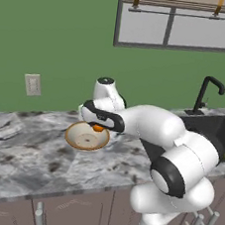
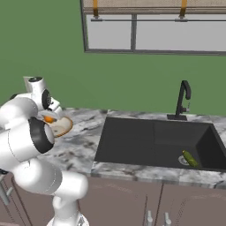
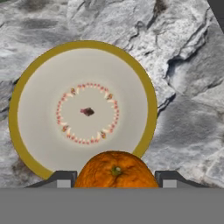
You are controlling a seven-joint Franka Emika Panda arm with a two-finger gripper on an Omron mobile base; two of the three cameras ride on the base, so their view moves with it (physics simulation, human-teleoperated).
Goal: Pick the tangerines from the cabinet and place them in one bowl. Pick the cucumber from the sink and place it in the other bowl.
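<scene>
A grey-and-white marbled tabletop (image 1: 25,144) runs across the lower half of the left base view, backed by a plain green wall (image 1: 54,32) with a pale switch plate (image 1: 32,84) at middle left. A framed window (image 1: 185,23) sits at the upper right. Mauve-brown drawer fronts with metal handles (image 1: 72,212) line the bottom edge.

In the hand view, the gripper (image 3: 116,177) is closed on a bright orange tangerine (image 3: 116,170) at the bottom centre, its two dark fingertips (image 3: 61,179) pressed to either side. It hangs over the near rim of the beige bowl (image 3: 26,87), which stands on the tabletop.

In the right base view, the matte black sink (image 2: 132,141) fills the middle right, its black faucet (image 2: 182,100) behind it. The green cucumber (image 2: 190,159) lies by the drain in the right basin.
</scene>
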